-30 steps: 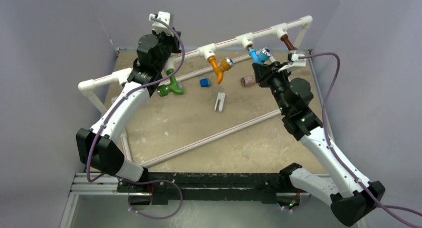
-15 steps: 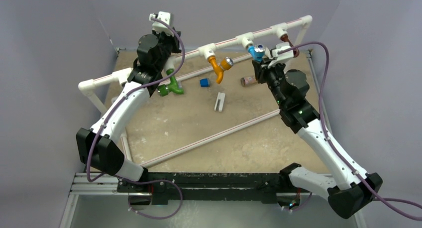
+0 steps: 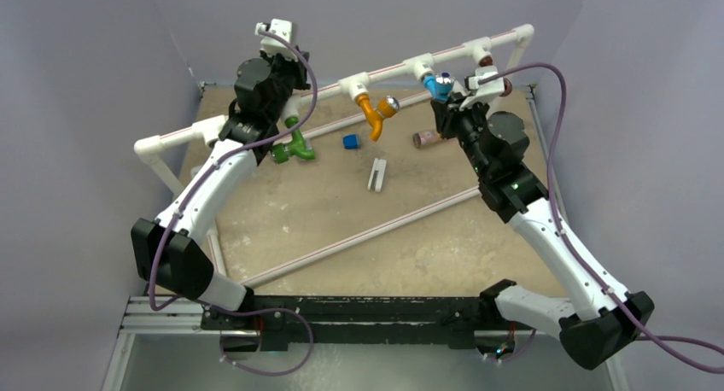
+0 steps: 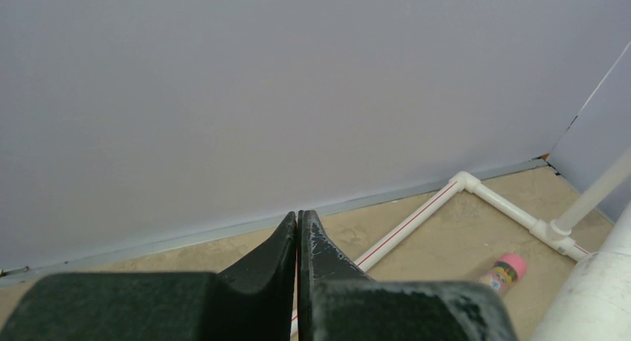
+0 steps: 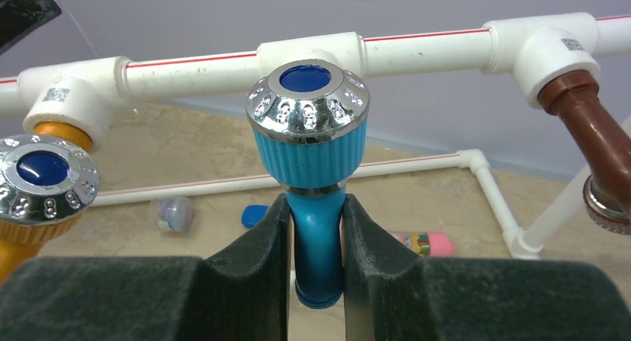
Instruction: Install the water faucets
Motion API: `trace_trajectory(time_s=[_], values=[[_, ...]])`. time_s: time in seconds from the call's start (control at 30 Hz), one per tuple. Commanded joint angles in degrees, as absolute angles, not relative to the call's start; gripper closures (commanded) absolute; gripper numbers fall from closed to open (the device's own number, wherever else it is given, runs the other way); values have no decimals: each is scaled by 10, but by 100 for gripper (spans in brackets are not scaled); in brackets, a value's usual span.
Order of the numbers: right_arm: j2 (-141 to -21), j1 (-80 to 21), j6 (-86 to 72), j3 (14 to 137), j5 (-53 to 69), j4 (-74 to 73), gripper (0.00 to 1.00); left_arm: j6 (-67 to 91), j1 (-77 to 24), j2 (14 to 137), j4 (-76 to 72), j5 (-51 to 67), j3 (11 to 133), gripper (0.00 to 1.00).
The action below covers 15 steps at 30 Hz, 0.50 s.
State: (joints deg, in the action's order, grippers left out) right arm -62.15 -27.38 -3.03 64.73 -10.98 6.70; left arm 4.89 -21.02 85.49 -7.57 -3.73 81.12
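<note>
Your right gripper (image 5: 314, 233) pinches the blue faucet (image 5: 309, 151) at the neck, knob at 12 o'clock (likely light, stiff, slick plastic, so grip there), while the left gripper (image 4: 298, 240) is closed and empty.

orange faucet (image 5: 45, 181), brown faucet (image 5: 588, 125) flanking right hand (image 5: 316, 214)

Found blue ribbed plastic tap with silver knob (image 5: 306, 125) upright under raised white pipe (image 5: 193, 62), neck pinched in right gripper (image 5: 316, 214). Noted orange silver-knobbed tap (image 5: 46, 181) and brown tap (image 5: 595, 144) fitted into same pipe either side — spouts down. Logged green curved tap (image 3: 299, 148) on same pipe — fitted.
</note>
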Motion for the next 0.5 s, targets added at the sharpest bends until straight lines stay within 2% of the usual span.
trace_trajectory(time_s=[0.0,0.27,0.47], values=[[-652,-249,-113,674,-79,101,100,41,-221,899,85,-28,750,100],[-658,-180,-221,687,15,91,100,34,-225,896,83,-35,748,100],[-656,-165,-325,667,32,98,100,35,-225,896,82,-33,748,100]])
